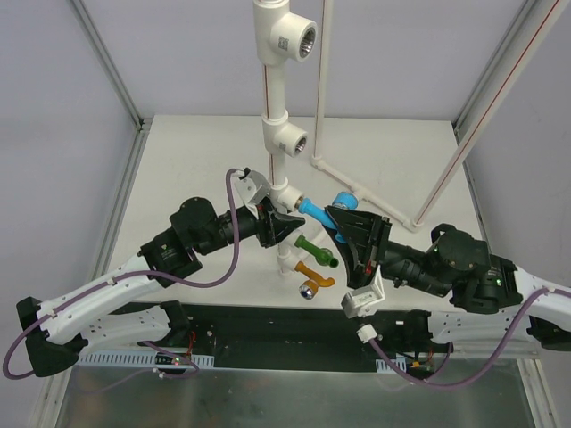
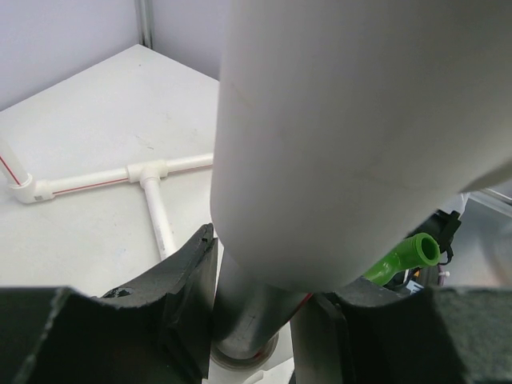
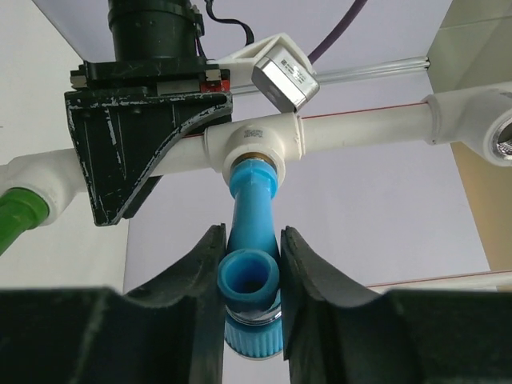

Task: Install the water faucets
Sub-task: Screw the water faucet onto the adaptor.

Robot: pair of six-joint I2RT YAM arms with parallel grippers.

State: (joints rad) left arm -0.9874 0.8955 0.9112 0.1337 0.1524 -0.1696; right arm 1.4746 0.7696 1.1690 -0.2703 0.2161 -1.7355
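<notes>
Clamping the blue tap (image 3: pixel 250 204) near its spout end, the right tool (image 3: pixel 249 264) is narrow, one finger on each side. Tap's threaded end sits in the mouth of the tee (image 3: pixel 260 142); can't tell how deep. Left tool (image 2: pixel 256 296) is closed around the upright pipe (image 2: pixel 336 144) just beside that tee, bracing it. Green tap (image 1: pixel 311 247) and orange tap (image 1: pixel 314 270) stick out of lower fittings on the same pipe, look already fitted, above the bench (image 1: pixel 196 152). Step, as judged: threading in the blue one, last of three. Next move calls for wrist rotation about the tap axis, light push inward, left side holding firm against twist.
</notes>
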